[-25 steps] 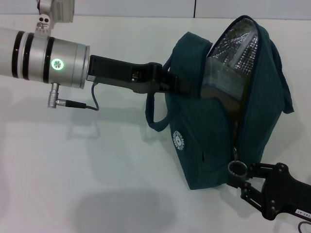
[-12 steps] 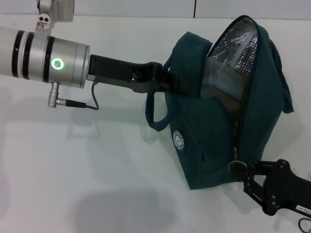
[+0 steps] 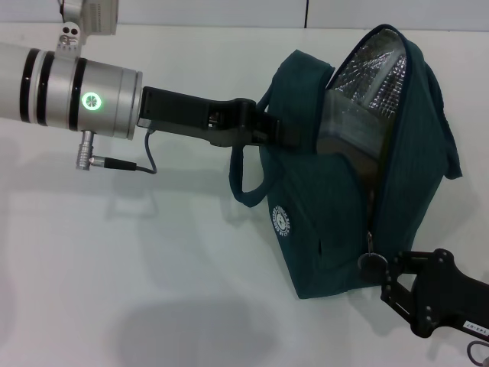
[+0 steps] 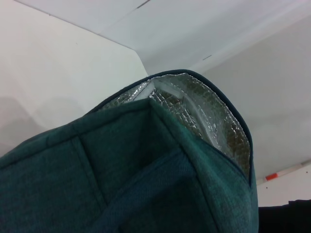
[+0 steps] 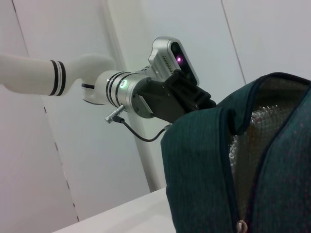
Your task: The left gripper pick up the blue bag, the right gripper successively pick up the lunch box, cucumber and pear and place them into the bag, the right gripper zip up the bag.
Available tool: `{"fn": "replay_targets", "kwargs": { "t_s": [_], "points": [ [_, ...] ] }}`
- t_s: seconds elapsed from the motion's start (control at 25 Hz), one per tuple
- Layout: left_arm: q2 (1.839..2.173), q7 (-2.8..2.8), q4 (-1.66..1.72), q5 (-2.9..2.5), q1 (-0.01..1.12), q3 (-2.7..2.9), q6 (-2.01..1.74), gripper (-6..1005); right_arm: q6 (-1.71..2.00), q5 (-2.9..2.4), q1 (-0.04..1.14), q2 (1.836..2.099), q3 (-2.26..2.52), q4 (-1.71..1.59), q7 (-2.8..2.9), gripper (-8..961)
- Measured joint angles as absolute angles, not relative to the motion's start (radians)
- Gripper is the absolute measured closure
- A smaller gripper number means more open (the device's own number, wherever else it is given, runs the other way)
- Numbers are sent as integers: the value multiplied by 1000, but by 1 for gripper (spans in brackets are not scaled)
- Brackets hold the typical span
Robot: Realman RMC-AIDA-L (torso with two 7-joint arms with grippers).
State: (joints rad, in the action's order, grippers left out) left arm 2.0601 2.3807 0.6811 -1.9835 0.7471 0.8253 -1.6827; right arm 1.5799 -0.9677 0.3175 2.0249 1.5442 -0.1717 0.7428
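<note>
Right gripper (image 3: 376, 264) moved in, jaws pinching ring pull (image 3: 370, 261).

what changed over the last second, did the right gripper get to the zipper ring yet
The right gripper moved in along the table toward the blue bag, and its fingertips now close around the metal ring pull at the bottom of the zipper. A second ago the ring hung free in front of them. The left gripper still holds the bag's upper edge. The bag stays unzipped, silver lining showing.
</note>
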Motion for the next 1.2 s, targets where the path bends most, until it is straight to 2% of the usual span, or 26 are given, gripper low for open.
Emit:
{"fn": "replay_targets", "kwargs": {
  "t_s": [0.52,1.2],
  "points": [
    [2059,2379,681,-1983,746,825,-1683,929,1570,-968,317,2025,1544,-172,742,947],
    [2057,2365,681,-1982,738,821,-1683,928,1711,-893,289,2019,1521,-169,739,947]
  ]
}}
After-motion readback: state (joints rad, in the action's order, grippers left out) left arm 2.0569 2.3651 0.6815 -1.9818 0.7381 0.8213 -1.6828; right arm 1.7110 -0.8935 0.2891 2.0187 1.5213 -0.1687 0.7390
